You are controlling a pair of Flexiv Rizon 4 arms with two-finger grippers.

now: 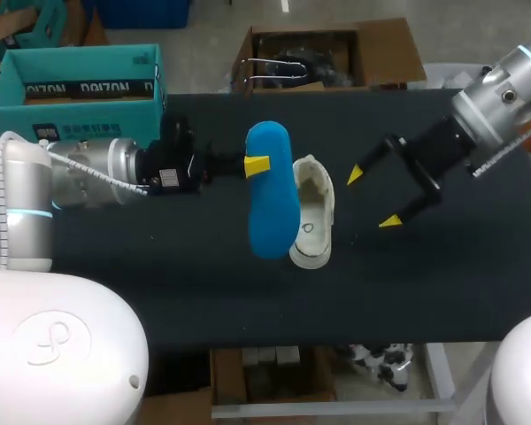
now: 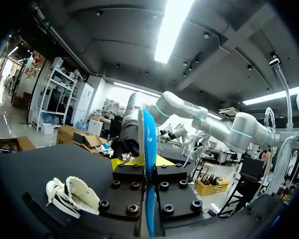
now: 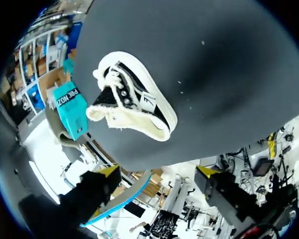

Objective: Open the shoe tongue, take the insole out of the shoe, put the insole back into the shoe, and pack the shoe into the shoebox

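Observation:
My left gripper (image 1: 257, 166) is shut on a blue insole (image 1: 270, 190), which it holds on edge above the table, just left of the shoe. In the left wrist view the insole (image 2: 149, 139) stands thin and upright between the yellow tips of the left gripper (image 2: 144, 162). The white shoe (image 1: 311, 212) sits upright on the table, its tongue pulled open (image 3: 132, 107). My right gripper (image 1: 373, 197) hangs open to the right of the shoe, holding nothing. A teal shoebox (image 1: 80, 88) stands open at the back left.
The black tabletop (image 1: 425, 283) carries the shoe and the teal shoebox. Its front edge runs well below the shoe, and its back edge passes behind both grippers. In the right wrist view the shoebox (image 3: 72, 109) lies beyond the shoe.

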